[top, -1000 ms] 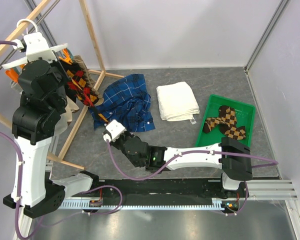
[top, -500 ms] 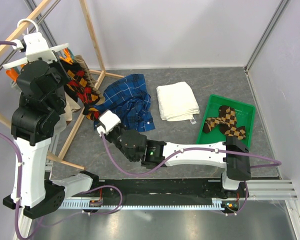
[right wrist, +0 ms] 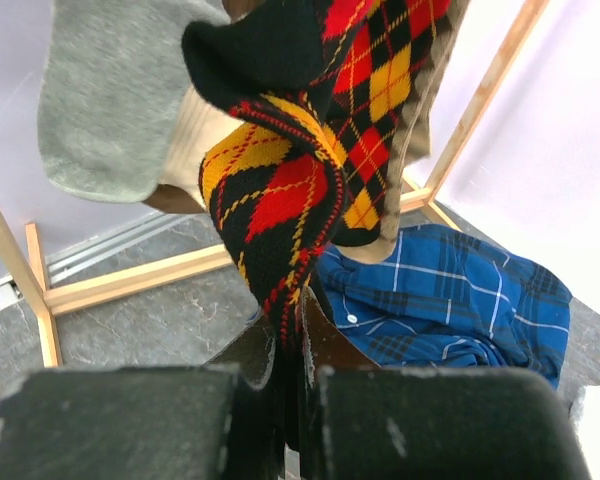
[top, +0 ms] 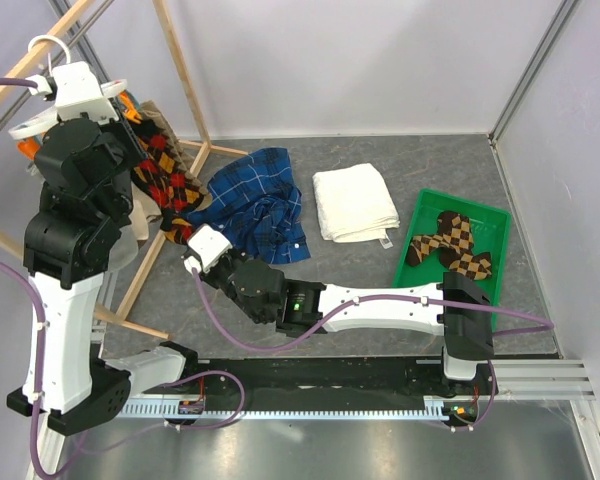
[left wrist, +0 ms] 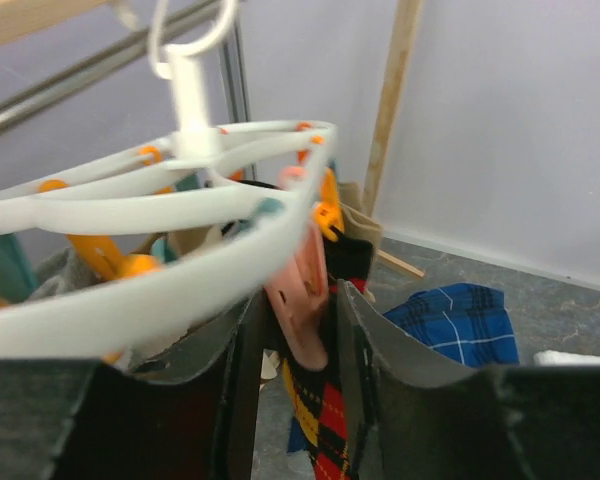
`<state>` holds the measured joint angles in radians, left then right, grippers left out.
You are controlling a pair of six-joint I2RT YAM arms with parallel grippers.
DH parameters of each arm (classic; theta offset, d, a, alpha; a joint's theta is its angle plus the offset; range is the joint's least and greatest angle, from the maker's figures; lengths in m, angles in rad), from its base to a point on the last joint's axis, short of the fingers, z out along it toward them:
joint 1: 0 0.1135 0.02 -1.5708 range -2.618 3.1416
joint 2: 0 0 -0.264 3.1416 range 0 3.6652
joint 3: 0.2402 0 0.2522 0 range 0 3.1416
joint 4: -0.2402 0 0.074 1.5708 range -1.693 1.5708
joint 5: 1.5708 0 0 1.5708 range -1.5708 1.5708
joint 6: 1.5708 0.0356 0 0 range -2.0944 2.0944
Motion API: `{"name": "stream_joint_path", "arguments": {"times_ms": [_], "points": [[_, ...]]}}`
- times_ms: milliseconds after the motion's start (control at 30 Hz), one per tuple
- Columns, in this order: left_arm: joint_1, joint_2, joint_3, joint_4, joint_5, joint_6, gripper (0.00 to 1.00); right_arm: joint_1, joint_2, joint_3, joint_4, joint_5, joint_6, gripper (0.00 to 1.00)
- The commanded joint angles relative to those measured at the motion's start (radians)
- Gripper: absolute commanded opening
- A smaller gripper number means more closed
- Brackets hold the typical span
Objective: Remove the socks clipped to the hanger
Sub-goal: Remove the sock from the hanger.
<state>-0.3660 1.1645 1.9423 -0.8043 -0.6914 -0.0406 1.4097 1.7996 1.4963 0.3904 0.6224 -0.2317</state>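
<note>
Right claw (right wrist: 292, 345): shut tight on the low end of the red, yellow and black sock (right wrist: 280, 200). Its arm reaches far over to the left side.
Left claw (left wrist: 298, 330): up high at the far left, about a third open, with one finger on each side of the pink peg (left wrist: 300, 295). I cannot tell if it squeezes the peg or only sits around it.
Sock in hand: its top end is up at the pink peg. It stretches down from there to the right claw.
Hanger (left wrist: 180, 215): a white ring at the far left. Its hook is over a bar of the wooden rack (top: 185, 80).
Other socks: a grey sock (right wrist: 110, 100) and a tan sock (right wrist: 195, 140) hang just beside the bright one. Two brown checked socks (top: 450, 245) lie in the green tray (top: 427, 200) on the right.
Other things: a blue shirt (top: 260, 205) and a white towel (top: 355, 200) lie on the table (top: 360, 265). They are not part of the job.
Step now: getting the bright sock off its peg, I think. One claw works the peg and the other holds the sock.
How far along: two socks look done, and more hang on the ring.
Next move: the peg has to open first. Then the right claw can pull the sock down and away, likely to the tray.
Watch out: a pull before the peg lets go could swing the ring or tug it off the bar.
</note>
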Motion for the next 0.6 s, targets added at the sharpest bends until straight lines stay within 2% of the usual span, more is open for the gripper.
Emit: {"name": "stream_joint_path", "arguments": {"times_ms": [0, 33, 267, 433, 500, 567], "points": [[-0.004, 0.015, 0.027, 0.030, 0.050, 0.004, 0.24, -0.003, 0.000, 0.041, 0.018, -0.018, 0.000, 0.00], [-0.004, 0.015, 0.030, 0.030, 0.052, 0.002, 0.02, -0.005, 0.001, 0.041, 0.018, -0.018, 0.000, 0.00], [-0.004, 0.014, 0.026, 0.031, 0.020, -0.021, 0.02, -0.003, 0.001, 0.051, 0.018, -0.024, -0.003, 0.00], [-0.004, 0.008, 0.024, 0.037, 0.050, -0.021, 0.02, -0.005, -0.003, 0.041, 0.016, -0.026, 0.006, 0.00], [-0.004, 0.004, 0.021, 0.048, 0.079, -0.004, 0.05, -0.005, -0.008, 0.035, 0.018, -0.024, 0.012, 0.00], [-0.004, 0.000, 0.012, 0.056, 0.128, 0.011, 0.24, -0.008, -0.008, 0.039, 0.013, -0.029, 0.019, 0.00]]}}
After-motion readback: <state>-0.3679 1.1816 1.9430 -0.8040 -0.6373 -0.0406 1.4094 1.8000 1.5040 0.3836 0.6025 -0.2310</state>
